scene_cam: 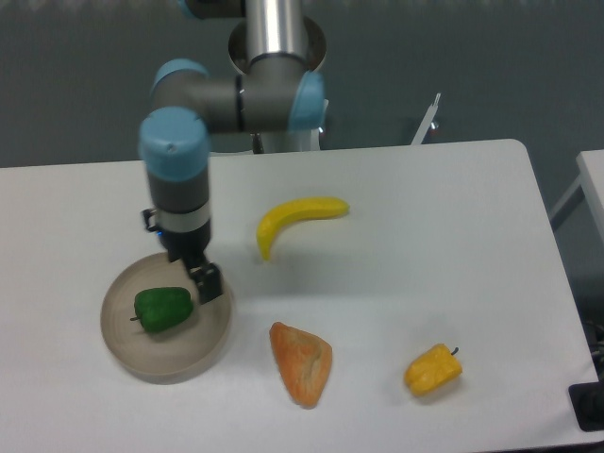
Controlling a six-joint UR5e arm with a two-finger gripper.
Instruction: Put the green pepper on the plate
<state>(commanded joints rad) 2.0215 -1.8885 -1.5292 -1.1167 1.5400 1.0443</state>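
The green pepper (163,309), small, glossy and dark green, lies inside the plate (130,354), a round grey-beige dish at the front left of the table. My gripper (195,283) hangs over the plate's right part, just up and right of the pepper. One dark finger (208,282) shows beside the pepper, spread off to the right of the wrist; the other is hidden behind the wrist. The gripper looks open and holds nothing. The pepper rests on the dish, apart from the finger.
A yellow banana (294,219) lies in the middle of the table. An orange-red food piece (302,362) lies right of the plate. A yellow pepper (433,370) lies at the front right. The table's right edge is near it.
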